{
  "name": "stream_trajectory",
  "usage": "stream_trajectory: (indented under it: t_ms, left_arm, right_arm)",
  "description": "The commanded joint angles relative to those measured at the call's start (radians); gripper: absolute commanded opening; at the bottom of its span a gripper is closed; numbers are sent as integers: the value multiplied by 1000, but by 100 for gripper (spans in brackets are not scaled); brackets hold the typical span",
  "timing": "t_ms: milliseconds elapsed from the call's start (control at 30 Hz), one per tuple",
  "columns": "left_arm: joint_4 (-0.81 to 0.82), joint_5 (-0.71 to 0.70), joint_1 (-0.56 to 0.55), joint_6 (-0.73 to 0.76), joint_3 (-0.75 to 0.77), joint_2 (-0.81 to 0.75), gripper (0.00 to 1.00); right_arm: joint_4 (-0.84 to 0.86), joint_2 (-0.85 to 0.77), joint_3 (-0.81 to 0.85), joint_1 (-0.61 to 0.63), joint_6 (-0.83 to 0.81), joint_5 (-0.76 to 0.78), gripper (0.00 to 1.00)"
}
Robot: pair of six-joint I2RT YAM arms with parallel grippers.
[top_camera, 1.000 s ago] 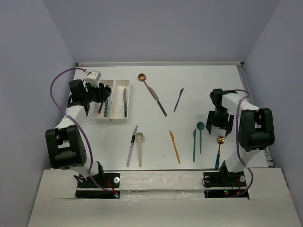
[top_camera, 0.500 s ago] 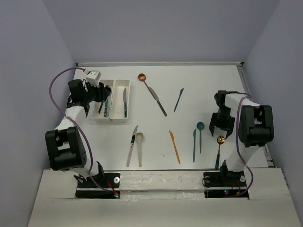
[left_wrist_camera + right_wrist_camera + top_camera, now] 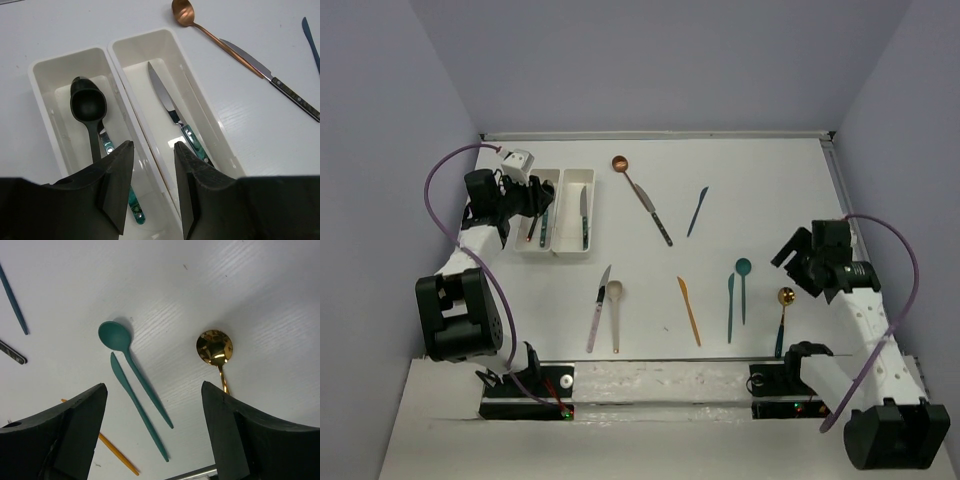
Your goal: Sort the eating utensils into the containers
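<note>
Two white containers stand side by side at the back left, the left tray and the right tray. In the left wrist view the left tray holds a black spoon and a teal-handled utensil. The right tray holds a teal-handled knife. My left gripper hangs open over the wall between them, holding nothing. My right gripper is open above the teal spoon, teal knife and gold spoon.
Loose on the table are a copper spoon, a dark-handled silver knife, a blue knife, an orange knife, a pink-handled knife and a beige spoon.
The right arm has swung toward the near right, raising and turning its open gripper. The left arm and the utensils have not moved.
</note>
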Motion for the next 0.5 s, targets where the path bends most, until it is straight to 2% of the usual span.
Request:
stream_trajectory:
  t_ms: [0,33,133,200,233,267,333,367,467]
  left_arm:
    - [46,48,-2,-19,-9,-35,49]
    - [47,48,-2,-19,-10,-35,49]
    - [54,50,0,-24,-15,-40,49]
    - [60,53,0,-27,-13,-40,49]
    - [61,57,0,-28,-13,-40,49]
    - [64,59,-2,-30,-13,-40,49]
    - [67,59,0,-31,-13,-40,49]
    - [67,59,0,-31,-13,-40,49]
    - [72,62,0,-30,-16,-41,49]
  right_arm:
    - [18,-163,-135,-4,282,86,84]
    - [0,-218,-163,-4,349,104,84]
    - [-34,-281,-192,-4,377,146,86]
    - [-55,-310,-204,-4,394,184,93]
    - [-57,-311,-204,-4,399,179,93]
    - [-62,-304,-206,-4,405,176,99]
    - [-124,-275,-206,-4,458,204,100]
    - [-153,-265,-210,-4,559,216,100]
    - [-217,-222,-239,-4,694,235,100]
